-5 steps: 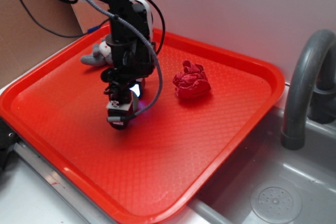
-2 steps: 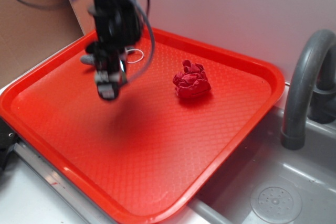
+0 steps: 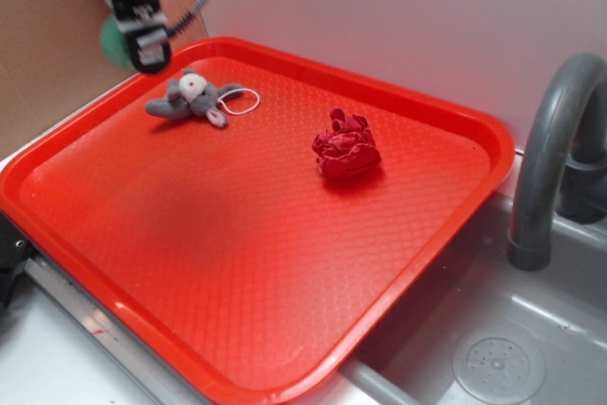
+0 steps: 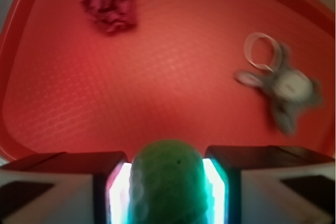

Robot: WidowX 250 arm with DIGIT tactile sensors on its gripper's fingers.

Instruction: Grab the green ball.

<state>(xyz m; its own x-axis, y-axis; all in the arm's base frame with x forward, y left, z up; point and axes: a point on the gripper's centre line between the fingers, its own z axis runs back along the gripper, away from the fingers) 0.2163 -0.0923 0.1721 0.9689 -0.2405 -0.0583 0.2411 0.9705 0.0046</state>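
Note:
My gripper [image 3: 133, 43] hangs high above the far left corner of the red tray [image 3: 285, 348], shut on the green ball [image 3: 114, 42]. In the exterior view only a mint-green edge of the ball shows beside the fingers. In the wrist view the green ball [image 4: 167, 184] fills the gap between the two jaws of the gripper [image 4: 167, 192], pressed on both sides, with the tray far below.
A grey plush mouse [image 3: 190, 98] lies at the tray's far left, also in the wrist view [image 4: 283, 85]. A red cloth wad [image 3: 346, 146] sits mid-tray, at the upper left of the wrist view [image 4: 110, 1]. A grey faucet [image 3: 550, 158] and sink [image 3: 498, 362] are at the right.
My gripper has risen from the tray and moved back and left with the green ball in it. The mouse, once behind the arm, is now in plain view.

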